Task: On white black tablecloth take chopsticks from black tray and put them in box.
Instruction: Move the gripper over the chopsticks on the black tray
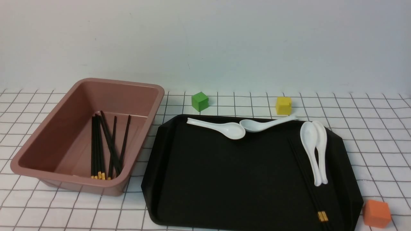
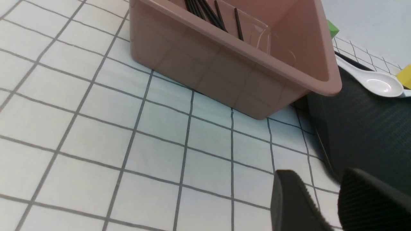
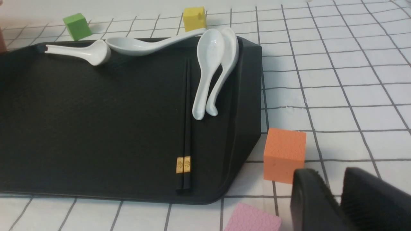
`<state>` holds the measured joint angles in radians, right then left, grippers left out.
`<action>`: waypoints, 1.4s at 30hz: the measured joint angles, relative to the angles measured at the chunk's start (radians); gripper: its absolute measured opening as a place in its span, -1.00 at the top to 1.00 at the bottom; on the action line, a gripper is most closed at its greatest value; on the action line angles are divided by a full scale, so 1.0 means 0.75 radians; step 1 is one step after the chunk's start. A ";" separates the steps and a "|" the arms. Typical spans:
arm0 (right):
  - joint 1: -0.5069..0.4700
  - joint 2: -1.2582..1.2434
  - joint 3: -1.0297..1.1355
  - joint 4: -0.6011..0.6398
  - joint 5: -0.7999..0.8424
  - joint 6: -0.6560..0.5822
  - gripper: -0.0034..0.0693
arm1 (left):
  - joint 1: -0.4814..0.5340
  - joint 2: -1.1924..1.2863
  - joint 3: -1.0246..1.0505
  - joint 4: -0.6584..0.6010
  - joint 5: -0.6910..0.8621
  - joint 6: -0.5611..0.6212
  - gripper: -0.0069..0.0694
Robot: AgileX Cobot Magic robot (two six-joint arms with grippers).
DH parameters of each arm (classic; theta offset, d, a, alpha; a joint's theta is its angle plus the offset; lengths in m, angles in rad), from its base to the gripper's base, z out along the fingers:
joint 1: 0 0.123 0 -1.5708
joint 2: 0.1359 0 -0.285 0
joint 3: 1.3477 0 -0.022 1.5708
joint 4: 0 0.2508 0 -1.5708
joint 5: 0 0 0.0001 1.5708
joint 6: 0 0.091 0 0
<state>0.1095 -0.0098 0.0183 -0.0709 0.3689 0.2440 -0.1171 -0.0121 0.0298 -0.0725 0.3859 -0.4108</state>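
One pair of black chopsticks (image 1: 307,183) with gold bands lies on the right side of the black tray (image 1: 224,179), next to two white spoons; the right wrist view shows the pair (image 3: 186,122) on the tray (image 3: 80,122). The pink-brown box (image 1: 48,144) stands left of the tray on the checked tablecloth (image 1: 369,128) and holds several more chopsticks (image 1: 102,147). Neither gripper shows in the front view. My left gripper (image 2: 321,175) is slightly open and empty, above the cloth near the box (image 2: 224,70) and the tray's corner. My right gripper (image 3: 330,171) is slightly open and empty, beside the tray's near right corner.
Several white spoons (image 1: 224,128) lie along the tray's far and right sides. A green cube (image 1: 200,101) and a yellow cube (image 1: 283,105) sit behind the tray. An orange cube (image 3: 284,154) and a pink cube (image 3: 252,219) sit close to my right gripper.
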 joint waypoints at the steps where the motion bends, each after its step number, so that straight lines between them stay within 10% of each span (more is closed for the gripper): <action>1: 0.000 0.000 0.000 0.000 0.000 0.000 0.43 | 0.000 0.000 0.000 0.000 0.000 0.000 0.19; 10: 0.000 0.000 0.000 0.013 -0.004 0.010 0.39 | 0.000 0.000 0.000 0.000 0.000 0.000 0.19; 21: 0.000 0.000 0.007 0.777 -0.111 0.402 0.39 | 0.000 0.000 0.000 0.000 0.000 0.000 0.19; 28: 0.000 0.105 -0.232 0.652 -0.056 0.196 0.53 | 0.000 0.000 0.000 0.000 0.000 0.000 0.19; 36: 0.000 0.893 -0.712 0.248 0.574 0.118 0.94 | 0.000 0.000 0.000 0.000 0.000 0.000 0.19; 42: 0.000 1.432 -0.870 0.415 0.619 -0.167 0.85 | 0.000 0.000 0.000 0.000 0.000 0.000 0.19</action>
<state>0.1095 1.0640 -0.6341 0.2401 0.8331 0.1185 -0.1171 -0.0121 0.0298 -0.0725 0.3859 -0.4108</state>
